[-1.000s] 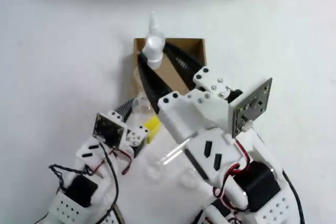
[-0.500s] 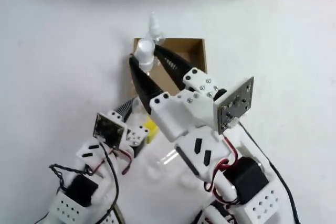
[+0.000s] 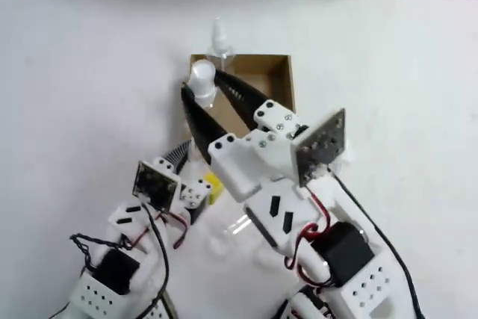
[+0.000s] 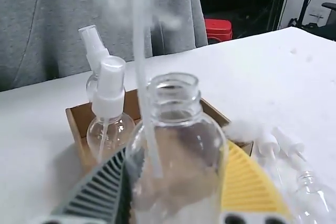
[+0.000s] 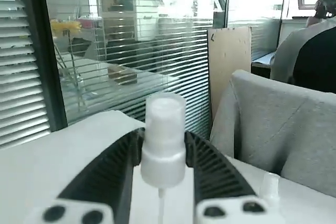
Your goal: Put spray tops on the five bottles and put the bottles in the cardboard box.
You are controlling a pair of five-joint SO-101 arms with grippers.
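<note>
My left gripper (image 4: 178, 163) hugs the open bottle (image 4: 176, 124) tight, near the cardboard box (image 4: 77, 124), so it can't tip. My right gripper (image 5: 163, 137) pinches a spray top (image 5: 164, 111) above it, w/ the tube (image 4: 140, 51) outside the neck, ready to go on.

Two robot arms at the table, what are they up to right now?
The left gripper holds an uncapped clear bottle upright on the near side of the cardboard box. The right gripper holds a white spray top higher up, with its thin dip tube hanging down at the bottle's neck. The top is not seated yet. A capped bottle and another behind it stand at the box. Loose spray tops lie on the table.
</note>
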